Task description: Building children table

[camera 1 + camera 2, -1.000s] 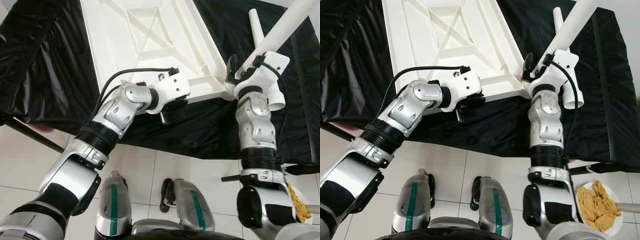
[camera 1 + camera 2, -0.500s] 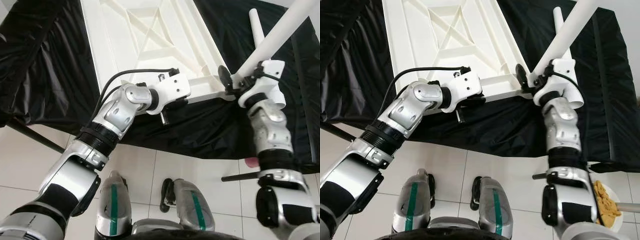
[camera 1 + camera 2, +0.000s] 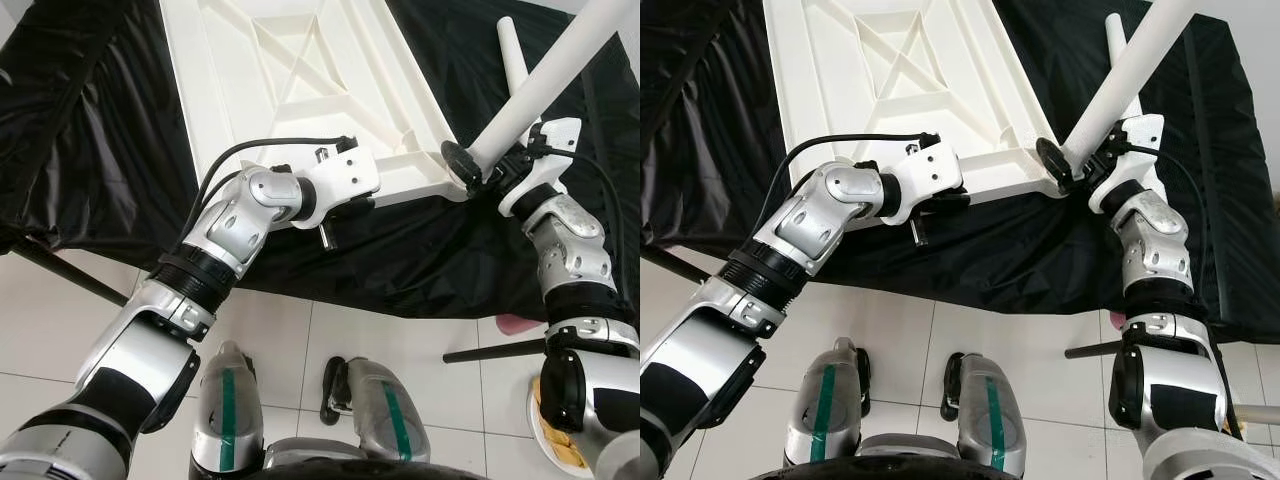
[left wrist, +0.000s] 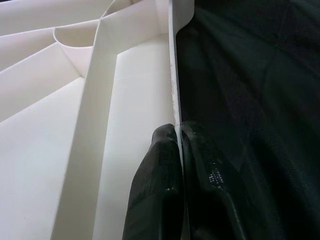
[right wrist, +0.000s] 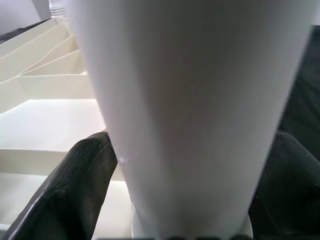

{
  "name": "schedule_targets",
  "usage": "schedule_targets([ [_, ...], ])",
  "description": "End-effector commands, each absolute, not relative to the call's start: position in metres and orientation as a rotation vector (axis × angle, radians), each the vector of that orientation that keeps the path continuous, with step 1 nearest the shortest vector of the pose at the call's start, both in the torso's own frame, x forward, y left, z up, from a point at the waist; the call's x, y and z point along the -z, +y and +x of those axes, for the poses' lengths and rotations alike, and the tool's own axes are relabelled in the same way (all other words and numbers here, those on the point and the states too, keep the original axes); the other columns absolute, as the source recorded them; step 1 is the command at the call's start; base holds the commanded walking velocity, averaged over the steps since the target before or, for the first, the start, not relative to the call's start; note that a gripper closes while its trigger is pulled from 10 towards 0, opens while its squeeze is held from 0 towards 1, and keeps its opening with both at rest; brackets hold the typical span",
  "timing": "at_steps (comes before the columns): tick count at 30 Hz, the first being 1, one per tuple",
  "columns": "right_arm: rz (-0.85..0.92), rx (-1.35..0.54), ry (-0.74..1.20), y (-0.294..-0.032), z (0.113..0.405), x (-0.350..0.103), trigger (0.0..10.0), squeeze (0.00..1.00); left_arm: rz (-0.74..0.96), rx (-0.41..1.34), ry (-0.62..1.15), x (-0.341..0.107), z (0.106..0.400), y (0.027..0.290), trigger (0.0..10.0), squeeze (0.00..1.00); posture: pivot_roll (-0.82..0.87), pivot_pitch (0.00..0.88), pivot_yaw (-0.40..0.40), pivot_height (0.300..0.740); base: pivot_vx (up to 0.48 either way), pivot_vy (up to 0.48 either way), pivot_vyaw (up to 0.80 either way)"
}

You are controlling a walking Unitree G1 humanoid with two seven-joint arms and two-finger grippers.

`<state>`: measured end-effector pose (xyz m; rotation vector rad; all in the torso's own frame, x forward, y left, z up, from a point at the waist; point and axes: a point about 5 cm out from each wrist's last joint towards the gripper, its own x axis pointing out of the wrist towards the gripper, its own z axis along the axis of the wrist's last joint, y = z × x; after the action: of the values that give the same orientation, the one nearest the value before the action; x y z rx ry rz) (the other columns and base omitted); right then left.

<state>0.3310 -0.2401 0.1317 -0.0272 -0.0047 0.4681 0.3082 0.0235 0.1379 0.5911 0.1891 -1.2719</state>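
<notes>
— Where's the tabletop?

— Upside down on the black cloth (image 3: 90, 130), upper middle of the frame. The tabletop (image 3: 300, 90) has its near edge pinched by the left gripper (image 4: 179, 150), one finger on each side of the rim.

— And the leg?

— The right gripper (image 3: 492, 168) is clamped around the leg (image 3: 540, 85) at the tabletop's lower-right corner. It stands upright.

— What could go wrong?

— The leg may jam or skid off the corner instead of seating — and a hard push could shove the tabletop over the slick cloth.

— Anything in the way?

— A second leg (image 3: 513, 55) lies just behind, at upper right, near the right arm. A plate (image 3: 555, 440) sits on the floor, lower right.
</notes>
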Motion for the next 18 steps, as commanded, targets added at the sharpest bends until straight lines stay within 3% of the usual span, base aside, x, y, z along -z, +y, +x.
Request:
schedule_targets([
  [1,-0.049,-0.483,-0.001,-0.2435,0.3311,-0.1316,10.0,0.0,0.603,1.297,0.188,-0.1394,0.3066,0.021,10.0,0.0,0.09,0.017,-0.052,0.74,0.0,0.0,0.0],
  [5,-0.054,-0.503,-0.009,-0.2435,0.3323,-0.1311,10.0,0.0,0.605,1.295,0.188,-0.14,0.3073,0.0213,10.0,0.0,0.09,0.016,-0.049,0.74,0.0,0.0,0.0],
  [6,-0.055,-0.506,-0.011,-0.2434,0.3325,-0.131,7.5,0.0,0.605,1.295,0.187,-0.1402,0.3075,0.0213,10.0,0.0,0.09,0.016,-0.049,0.74,0.0,0.0,0.0],
  [7,-0.055,-0.51,-0.012,-0.2435,0.3328,-0.1308,7.5,0.0,0.605,1.296,0.187,-0.1403,0.3076,0.0212,10.0,0.0,0.09,0.016,-0.049,0.74,0.0,0.0,0.0],
  [8,-0.055,-0.512,-0.013,-0.2438,0.3331,-0.1309,2.7,0.0,0.605,1.296,0.187,-0.1404,0.3077,0.0212,10.0,0.0,0.09,0.015,-0.049,0.74,0.0,0.0,0.0],
  [10,-0.055,-0.514,-0.014,-0.244,0.3333,-0.1309,2.7,0.0,0.605,1.296,0.186,-0.1405,0.3078,0.0211,10.0,0.0,0.09,0.015,-0.049,0.74,0.0,0.0,0.0],
  [11,-0.057,-0.517,-0.013,-0.2441,0.3333,-0.1306,0.0,0.0,0.606,1.296,0.186,-0.1407,0.308,0.021,10.0,0.0,0.09,0.015,-0.05,0.74,0.0,0.0,0.0],
  [18,-0.064,-0.526,-0.008,-0.244,0.3313,-0.1282,0.0,0.0,0.604,1.297,0.184,-0.1411,0.3078,0.0201,10.0,0.0,0.08,0.019,-0.051,0.74,0.0,0.0,0.0],
])
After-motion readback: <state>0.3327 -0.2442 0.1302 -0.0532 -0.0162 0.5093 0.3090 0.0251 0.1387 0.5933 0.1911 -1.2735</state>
